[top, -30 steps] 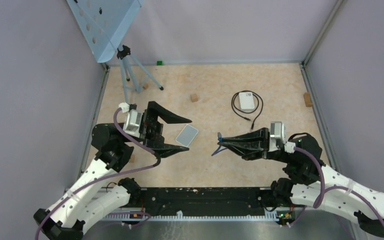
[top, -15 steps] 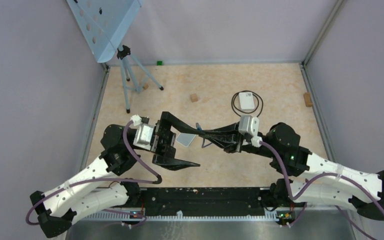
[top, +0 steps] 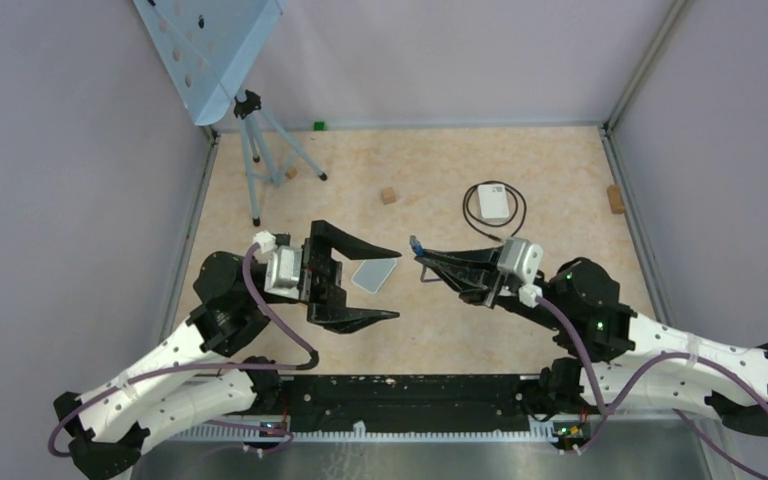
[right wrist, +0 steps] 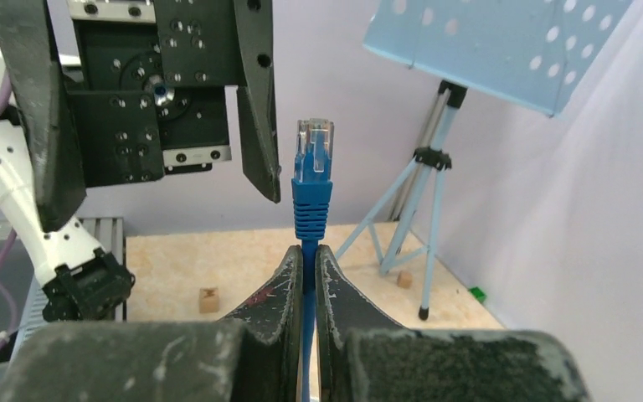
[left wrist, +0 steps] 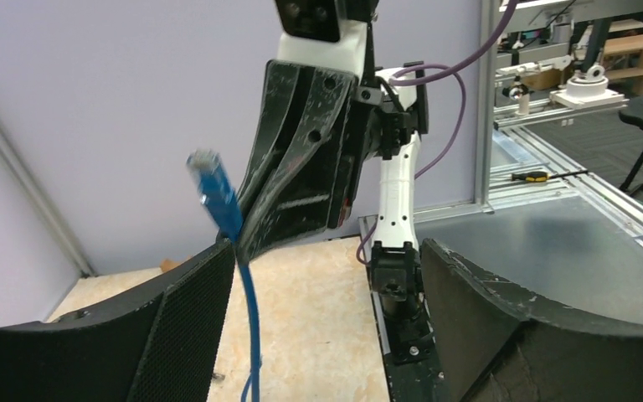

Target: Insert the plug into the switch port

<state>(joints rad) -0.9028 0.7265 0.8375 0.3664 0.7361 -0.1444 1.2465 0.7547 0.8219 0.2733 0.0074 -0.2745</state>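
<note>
Plug (right wrist: 312, 159) juts beyond right end effector (right wrist: 308, 251) (clamped).

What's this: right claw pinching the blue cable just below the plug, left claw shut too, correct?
Not quite. The left claw is open, not shut; the top external view shows its fingers spread wide. The rest holds: the right claw is pinching the blue cable just below the plug.

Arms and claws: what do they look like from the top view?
White perforated shells on the left arm and right arm, black joints, purple cables. The left claw and right claw have long black tapered fingers; silver camera blocks at wrists.
</note>
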